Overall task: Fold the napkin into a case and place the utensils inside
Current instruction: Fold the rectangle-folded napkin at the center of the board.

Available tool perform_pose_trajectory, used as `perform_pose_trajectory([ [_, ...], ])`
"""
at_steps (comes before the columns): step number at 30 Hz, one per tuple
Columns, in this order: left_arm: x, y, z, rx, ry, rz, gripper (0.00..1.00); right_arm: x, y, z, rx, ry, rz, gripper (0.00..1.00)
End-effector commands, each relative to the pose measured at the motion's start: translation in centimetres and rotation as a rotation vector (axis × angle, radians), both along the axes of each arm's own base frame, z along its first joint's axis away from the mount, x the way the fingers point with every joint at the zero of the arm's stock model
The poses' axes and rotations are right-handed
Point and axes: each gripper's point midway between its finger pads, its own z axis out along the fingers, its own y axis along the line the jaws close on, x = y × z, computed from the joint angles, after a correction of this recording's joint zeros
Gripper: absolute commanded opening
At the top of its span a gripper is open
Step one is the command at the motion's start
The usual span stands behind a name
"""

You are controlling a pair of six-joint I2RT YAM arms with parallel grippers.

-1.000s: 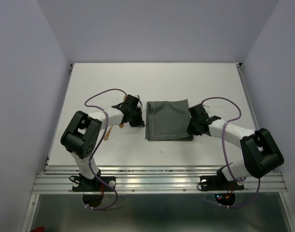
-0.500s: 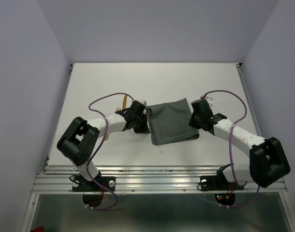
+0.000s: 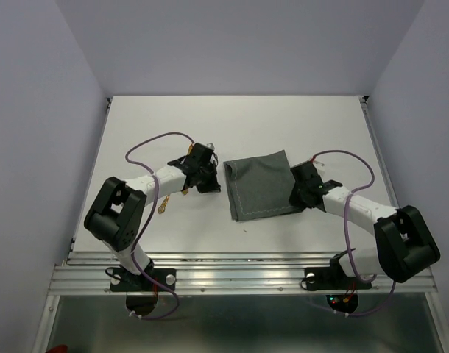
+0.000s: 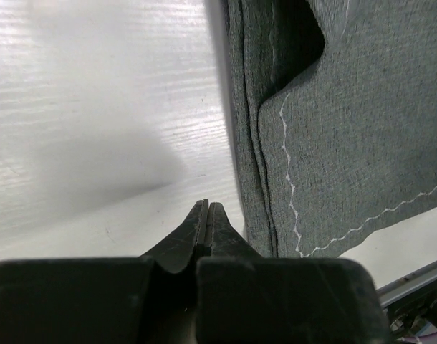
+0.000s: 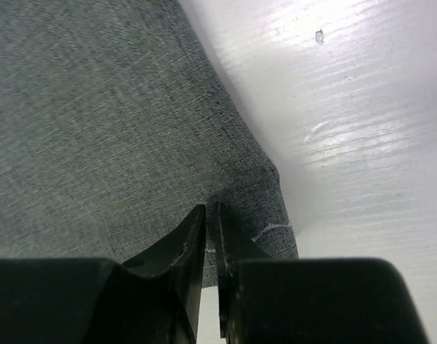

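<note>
Right wrist view: my right gripper (image 5: 212, 208) has its fingers drawn almost together, with a thin slot between them. The cloth puckers right at the tips, which sit over the napkin (image 5: 97, 107) at its near right corner, where the pale hem line turns. A hold there would let me drag or lift that corner for a fold.

My left gripper (image 4: 206, 207) is fully closed on nothing. Its tips sit low over the bare table (image 4: 82, 107), just beside the napkin's left edge, where the layers stack. It is probably parked clear so the cloth can slide.

The napkin lies mid-table, folded to a rough square, slightly skewed, not yet narrowed into a pouch. The utensils (image 3: 163, 205) show as orange slivers beside my left arm (image 3: 162, 179), mostly hidden and apart from the cloth.
</note>
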Motion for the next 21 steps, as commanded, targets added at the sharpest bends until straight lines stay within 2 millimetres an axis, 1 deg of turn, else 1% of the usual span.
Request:
perform_pose_trajectory([
  [1,2.1,0.1,3.3,-0.037,-0.083,0.005,0.0,2.1,1.2,4.4,0.045,-0.121,0.043,0.17],
  [2,2.4,0.1,3.4,-0.042,-0.085,0.007,0.0,3.0,2.0,6.4,0.066,-0.167,0.063,0.17],
  [3,2.7,0.4,3.4,-0.043,-0.086,0.012,0.0,3.4,2.3,7.2,0.07,-0.184,0.078,0.17],
  [5,2.8,0.5,3.3,-0.056,-0.077,0.013,0.0,3.6,4.1,8.4,0.093,-0.204,0.131,0.18],
  [6,3.1,0.8,3.4,-0.064,-0.081,0.024,0.0,4.2,4.9,9.2,0.1,-0.219,0.15,0.18],
  [7,3.0,0.9,3.3,-0.071,-0.075,0.025,0.0,4.4,5.6,9.5,0.096,-0.226,0.165,0.18],
  [8,3.2,1.1,3.4,-0.075,-0.077,0.031,0.0,4.2,7.1,9.7,0.092,-0.23,0.204,0.18],
  [9,3.4,1.2,3.6,-0.078,-0.082,0.036,0.0,4.8,8.5,10.0,0.081,-0.236,0.228,0.2],
  [11,3.7,2.0,3.7,-0.081,-0.083,0.057,0.0,5.0,10.4,10.0,0.055,-0.236,0.266,0.21],
  [12,3.7,2.3,4.0,-0.086,-0.09,0.063,0.0,5.0,12.7,9.7,0.044,-0.227,0.314,0.22],
  [14,4.0,3.2,4.5,-0.09,-0.098,0.084,0.0,5.2,14.6,9.4,0.023,-0.225,0.348,0.25],
  [15,4.0,3.5,4.6,-0.09,-0.101,0.091,0.0,5.2,16.6,9.1,0.013,-0.22,0.391,0.29],
  [18,4.0,4.7,4.9,-0.087,-0.107,0.115,0.0,5.2,18.9,8.3,-0.032,-0.212,0.441,0.34],
  [19,4.0,5.0,4.9,-0.085,-0.109,0.121,0.0,5.6,19.3,7.9,-0.044,-0.205,0.444,0.35],
  [20,3.9,5.3,4.9,-0.085,-0.11,0.125,0.0,5.8,20.2,7.2,-0.058,-0.192,0.458,0.35],
  [21,3.9,5.7,4.9,-0.083,-0.112,0.134,0.0,6.1,20.4,6.8,-0.068,-0.186,0.465,0.36],
])
